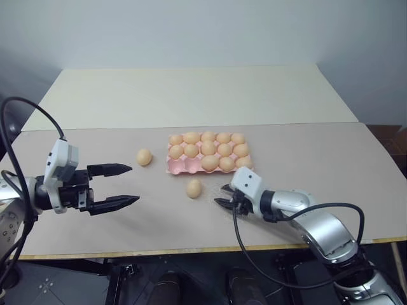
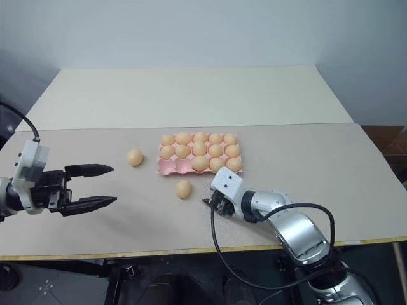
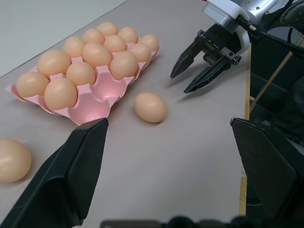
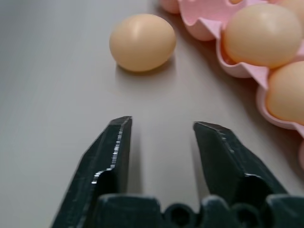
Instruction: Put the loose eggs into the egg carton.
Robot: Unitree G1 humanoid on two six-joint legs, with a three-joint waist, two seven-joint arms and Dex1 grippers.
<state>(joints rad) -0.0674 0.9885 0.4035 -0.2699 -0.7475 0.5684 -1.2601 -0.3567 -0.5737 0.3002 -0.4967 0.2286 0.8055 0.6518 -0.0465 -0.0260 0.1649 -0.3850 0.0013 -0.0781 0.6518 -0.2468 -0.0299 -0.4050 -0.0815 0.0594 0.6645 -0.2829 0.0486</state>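
step: R gripper [image 4: 161, 142] was lined up on the nearer loose egg [image 1: 194, 188], not yet on it; judged the pick-up approach.
R fingers: part open, nothing between them; gap looked about egg-wide, maybe tight.
L gripper [image 1: 114, 185]: fingers spread wide, empty, hovering over the table [image 1: 305, 152] well to the robot's left.
near egg: lay on the table just in front of the egg carton [image 1: 178, 166], on its side, a short way ahead of the R tips.
2nd egg [image 1: 144, 157]: loose too, just off the carton's left end, between carton & L gripper.
carton: pale pink, most cups filled; front row's 2 left cups looked empty, i.e. room for both.
how to do well: open R wider before closing in, so tips pass either side w/o nudging; egg would roll easily.
grip: close slow & light across the short axis; shell smooth, could slip or crack.
watch: carton edge lay close beside the approach path; keep the R-hand finger off it.
after: lift straight, lower into an empty front cup.
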